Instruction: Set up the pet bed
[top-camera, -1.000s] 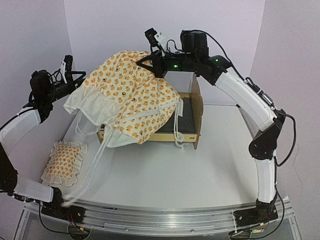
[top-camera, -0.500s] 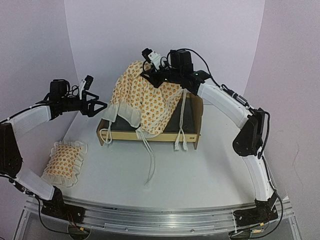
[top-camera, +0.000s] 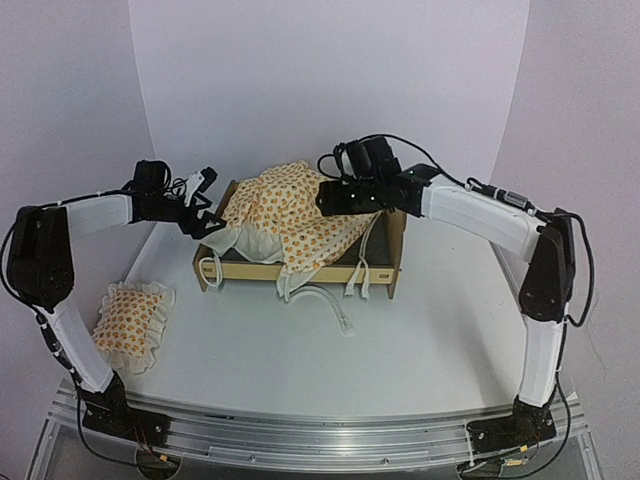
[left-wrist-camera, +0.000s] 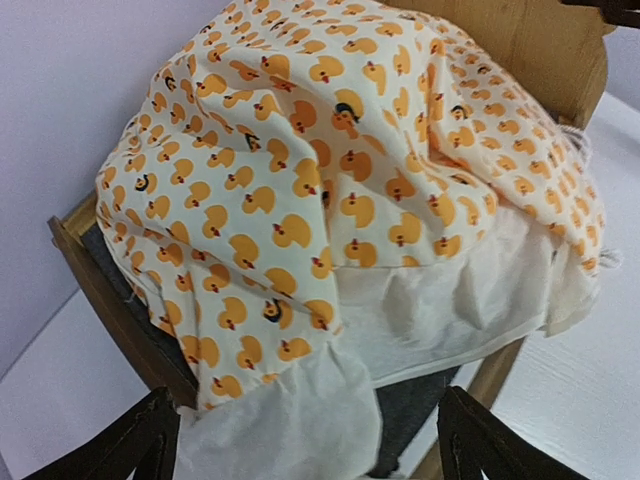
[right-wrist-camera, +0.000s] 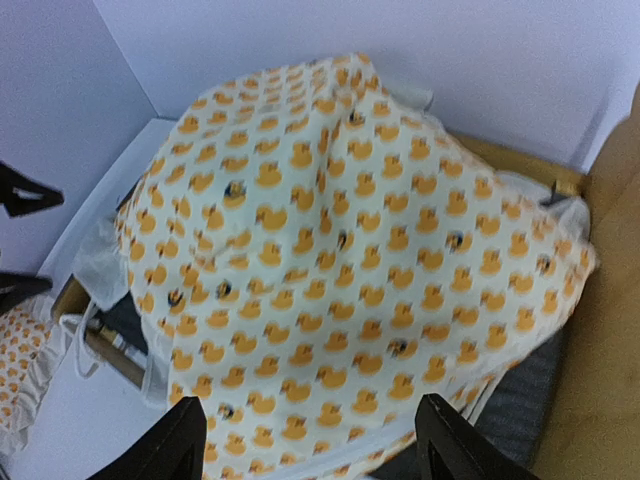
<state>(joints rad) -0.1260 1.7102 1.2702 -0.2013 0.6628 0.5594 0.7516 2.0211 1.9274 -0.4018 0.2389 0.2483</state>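
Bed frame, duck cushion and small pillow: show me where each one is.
bed frame (top-camera: 245, 272), top view, on its front rail.
cushion (top-camera: 290, 210), top view, on the duck-print middle.
small pillow (top-camera: 128, 322), top view, on its centre.

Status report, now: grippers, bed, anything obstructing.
Both open: left gripper, right gripper, over the cushion. Cushion heaped on the pet bed, unspread, its ties trailing onto the table. The pillow lies aside, clear of the bed.
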